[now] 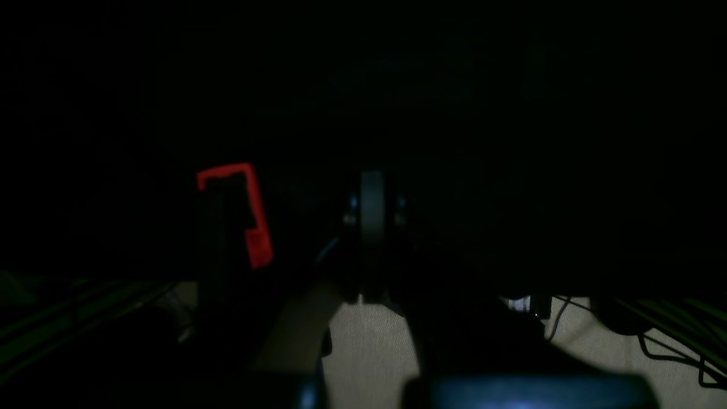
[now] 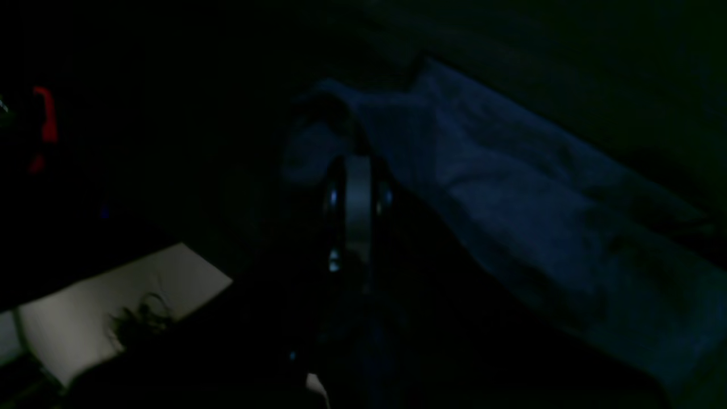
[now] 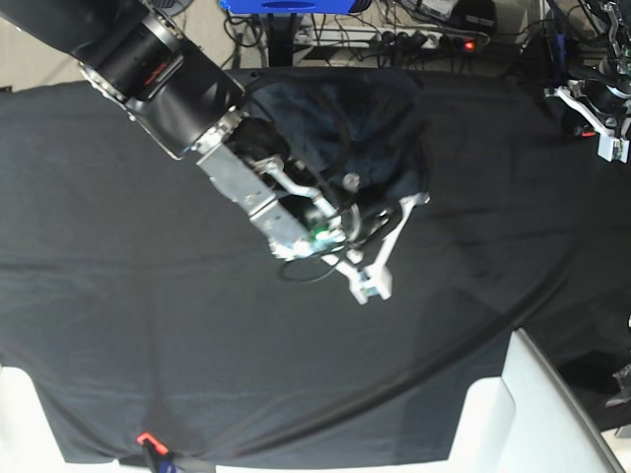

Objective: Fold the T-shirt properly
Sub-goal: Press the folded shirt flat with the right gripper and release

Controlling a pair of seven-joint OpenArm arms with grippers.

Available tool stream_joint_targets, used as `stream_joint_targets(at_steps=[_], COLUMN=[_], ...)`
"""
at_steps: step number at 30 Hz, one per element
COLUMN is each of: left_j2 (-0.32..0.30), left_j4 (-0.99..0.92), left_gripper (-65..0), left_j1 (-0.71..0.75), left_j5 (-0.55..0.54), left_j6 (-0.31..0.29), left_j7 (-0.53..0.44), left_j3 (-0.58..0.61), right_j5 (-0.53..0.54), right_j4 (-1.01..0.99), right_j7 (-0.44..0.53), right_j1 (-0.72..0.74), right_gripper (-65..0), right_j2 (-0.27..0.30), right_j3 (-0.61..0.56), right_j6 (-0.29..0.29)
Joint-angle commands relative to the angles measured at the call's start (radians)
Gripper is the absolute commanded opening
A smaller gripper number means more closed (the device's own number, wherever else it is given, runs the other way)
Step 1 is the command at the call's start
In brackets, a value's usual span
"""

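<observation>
We start at the right gripper (image 3: 409, 202), whose pale metal jaws sit closed at the edge of the shirt (image 3: 345, 123); in the base view its white fingers reach the lower right corner of the dark cloth, though we cannot tell from there whether fabric is pinched between them. In the right wrist view the gripper (image 2: 355, 165) shows as a narrow grey band with small glints on each side, and the shirt (image 2: 511, 216) spreads from it toward the right as a soft, dim blue sheet with shallow folds and a raised, rumpled corner just above the fingers. The arm behind the gripper is a bare metal bracket with exposed wiring and a small green board, running back to a thick black cylindrical sleeve.

The shirt lies bunched into a compact, roughly square heap at the far middle of the tablecloth (image 3: 148, 335) — a shade bluer than the plain black cloth beneath it, which covers the whole table and hangs in broad creases at the near edge.

The left gripper (image 3: 596, 118) is well apart from the shirt, at the far right edge of the tablecloth. Its wrist view is almost black: we make out closed jaws (image 1: 372, 210) as a grey vertical strip, a red clip (image 1: 250, 210) beside them, and pale floor with cables below. It holds nothing we can see.
</observation>
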Motion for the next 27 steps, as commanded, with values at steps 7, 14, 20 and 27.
stream_joint_targets(at_steps=[7,14,20,27], left_j2=[-0.023,-0.022,-0.025,-0.025], left_j4=[0.013,0.013,0.013,0.013], left_gripper=[-65.0,-65.0,-65.0,-65.0], left_j1=[-0.001,-0.001,-0.003,-0.003], left_j5=[-0.011,-0.011,-0.011,-0.011], left_j6=[-0.002,-0.002,-0.002,-0.003], left_j7=[-0.015,-0.015,-0.013,-0.013], left_j3=[-0.006,-0.005,-0.005,-0.005], right_j5=[0.005,0.003,0.003,0.003], right_j4=[0.271,0.483,0.480,0.463], right_j7=[-0.142,-0.124,0.028,0.034], right_j1=[-0.083,-0.318,-0.431,-0.451], right_gripper=[-64.7,-64.7,-64.7,-64.7], right_j2=[0.135,0.293,0.380,0.432], right_j3=[-0.001,0.047,0.057,0.059], right_j6=[0.003,-0.091,-0.100,-0.102])
